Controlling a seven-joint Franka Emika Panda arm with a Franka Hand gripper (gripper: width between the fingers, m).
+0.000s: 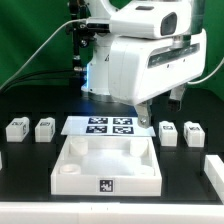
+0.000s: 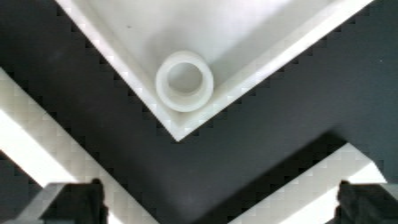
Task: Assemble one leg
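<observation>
— While my claw (image 1: 147, 112) hangs wide open above the tray (image 1: 62, 162), holding nothing, which step would you say I am on?

— The very start, by my reading: no leg is fitted, none picked up. What does your wrist see?

— A corner hole (image 2: 187, 80) of the tray below me, and my two fingertips (image 2: 68, 205) far apart, with the dark surface (image 2: 214, 160) and parts of the white rails between them.

— And the leg?

— The leg (image 1: 168, 131) closest to me stands on the surface just beside the marker board (image 1: 108, 126), on the exterior view's right, with a second leg (image 1: 194, 131) next to it. A third leg (image 1: 44, 127) and a fourth leg (image 1: 15, 127) stand on the exterior view's left. None touches the tray.

— So what next?

— I judge I must cross to that nearest leg, come down with a finger on either side, close on it, then carry it to a corner hole and seat it upright.

— Any writing to read?

— None. Only black-and-white square markers: one or more on each leg, one on the tray's front wall, four on the marker board. No brand name shows anywhere.
</observation>
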